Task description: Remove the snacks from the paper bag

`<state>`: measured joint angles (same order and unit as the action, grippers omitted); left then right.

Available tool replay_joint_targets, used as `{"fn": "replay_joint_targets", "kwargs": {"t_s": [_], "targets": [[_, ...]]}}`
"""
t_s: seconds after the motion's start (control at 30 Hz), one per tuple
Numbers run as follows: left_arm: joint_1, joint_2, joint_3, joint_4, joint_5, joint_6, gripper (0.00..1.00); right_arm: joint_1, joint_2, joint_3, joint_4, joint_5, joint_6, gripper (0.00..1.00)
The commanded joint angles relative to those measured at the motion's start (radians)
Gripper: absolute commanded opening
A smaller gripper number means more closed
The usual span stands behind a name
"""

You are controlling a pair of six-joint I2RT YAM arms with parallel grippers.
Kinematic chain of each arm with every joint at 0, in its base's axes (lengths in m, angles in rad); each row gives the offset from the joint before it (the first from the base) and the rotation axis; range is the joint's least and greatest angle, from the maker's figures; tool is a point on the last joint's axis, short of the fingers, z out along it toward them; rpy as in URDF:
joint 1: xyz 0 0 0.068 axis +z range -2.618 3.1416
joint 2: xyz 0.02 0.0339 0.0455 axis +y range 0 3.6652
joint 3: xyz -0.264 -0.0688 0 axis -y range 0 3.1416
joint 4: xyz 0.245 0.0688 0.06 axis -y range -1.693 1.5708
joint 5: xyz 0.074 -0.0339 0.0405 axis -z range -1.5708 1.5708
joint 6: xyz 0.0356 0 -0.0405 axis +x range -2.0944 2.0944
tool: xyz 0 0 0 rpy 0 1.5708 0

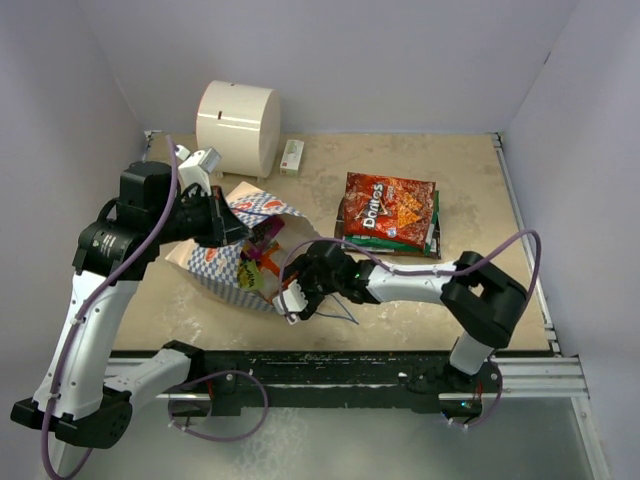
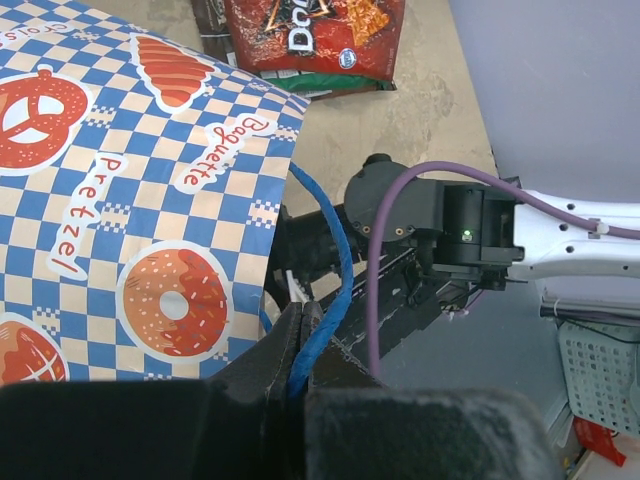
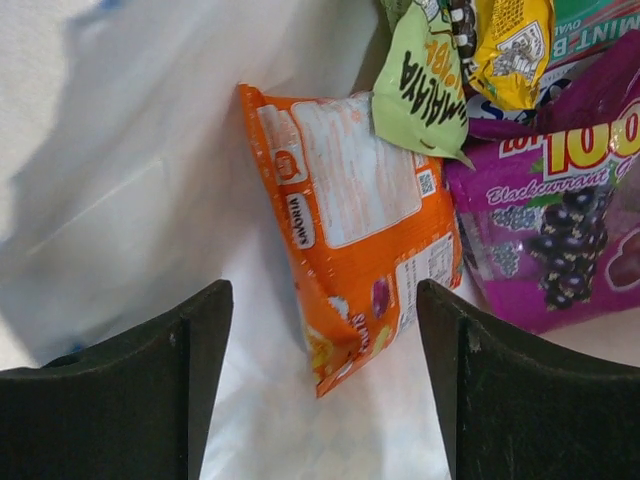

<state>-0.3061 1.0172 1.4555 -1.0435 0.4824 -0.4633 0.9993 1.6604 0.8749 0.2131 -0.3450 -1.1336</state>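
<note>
Paper bag [image 1: 225, 262], blue-and-white checkered with pretzel and doughnut prints, lies on its side on the left half of the table [image 1: 470, 290], its mouth turned to the right. The left hand [image 2: 300, 325] is closed tight on the blue cord handle [image 2: 335, 260] at the bag's mouth edge, the cord pinched between its fingers. The right hand [image 3: 325, 300] is at the mouth from the near right, fingers spread wide and gripping nothing. In its wrist view the lower end of an orange packet [image 3: 350, 210] sits in the gap between the two fingers, lying on the cream lining. Just to the right of it is a purple packet [image 3: 550, 230] with blackcurrants printed on it. A green packet [image 3: 420, 85] overlaps the orange one's far end, and a yellow packet [image 3: 510, 40] lies beside the green.

A red-orange packet [image 1: 390, 208] lies well apart to the right – on top of a small stack of other packets on the table. A cream cylinder [image 1: 238, 125] stands at the far left with a small white-and-red box [image 1: 291, 157] just beside it
</note>
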Motion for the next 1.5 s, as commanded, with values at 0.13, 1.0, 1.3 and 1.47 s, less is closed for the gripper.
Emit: {"fn": "replay_joint_targets", "kwargs": {"t_s": [0.13, 1.0, 1.3, 1.47], "targets": [[-0.003, -0.007, 0.036, 0.005, 0.031, -0.028, 0.00, -0.004, 0.133, 0.140, 0.105, -0.005, -0.093, 0.73], [-0.003, 0.018, 0.041, -0.024, -0.058, 0.021, 0.00, -0.010, -0.093, 0.147, 0.065, 0.025, 0.324, 0.00], [-0.003, -0.012, 0.011, 0.017, -0.067, 0.006, 0.00, -0.013, -0.296, 0.163, -0.108, 0.108, 0.614, 0.00], [-0.003, -0.035, -0.016, 0.023, -0.082, -0.039, 0.00, -0.057, -0.434, 0.197, -0.188, 0.124, 0.937, 0.00]]}}
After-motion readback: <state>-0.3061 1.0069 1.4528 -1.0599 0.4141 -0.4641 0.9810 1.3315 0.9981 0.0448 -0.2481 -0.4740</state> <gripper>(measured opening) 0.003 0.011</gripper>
